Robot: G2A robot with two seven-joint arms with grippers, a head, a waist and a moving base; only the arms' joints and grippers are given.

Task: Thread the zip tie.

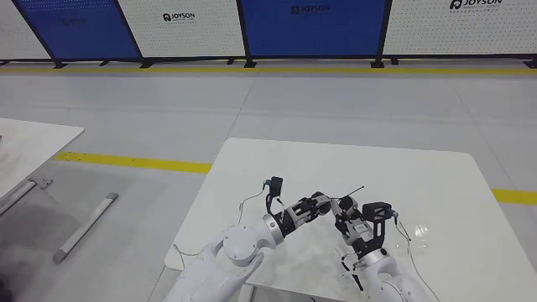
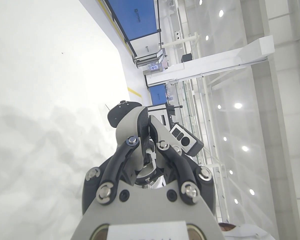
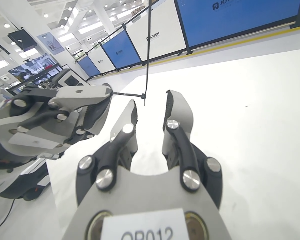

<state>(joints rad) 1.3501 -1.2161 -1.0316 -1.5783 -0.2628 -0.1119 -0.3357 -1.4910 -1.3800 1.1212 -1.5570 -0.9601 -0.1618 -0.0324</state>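
Black nylon, the zip tie (image 3: pixel 148 38) was judged light, springy and slippery; it was held above the table (image 3: pixel 240 88), one end pinched in the left gripper (image 3: pixel 108 93). The right gripper (image 3: pixel 151 97), partly open above the table, was best closed on the short protruding tip

**Print in view**

A logo with a one-word name stands on each blue panel (image 1: pixel 312 8) and white panel (image 1: pixel 179 15) of the fence beyond the table's (image 1: pixel 419 176) far edge. A white label (image 3: pixel 142 226) at the base of the right gripper (image 3: pixel 150 97) bears dark letters and digits, partly cut off.
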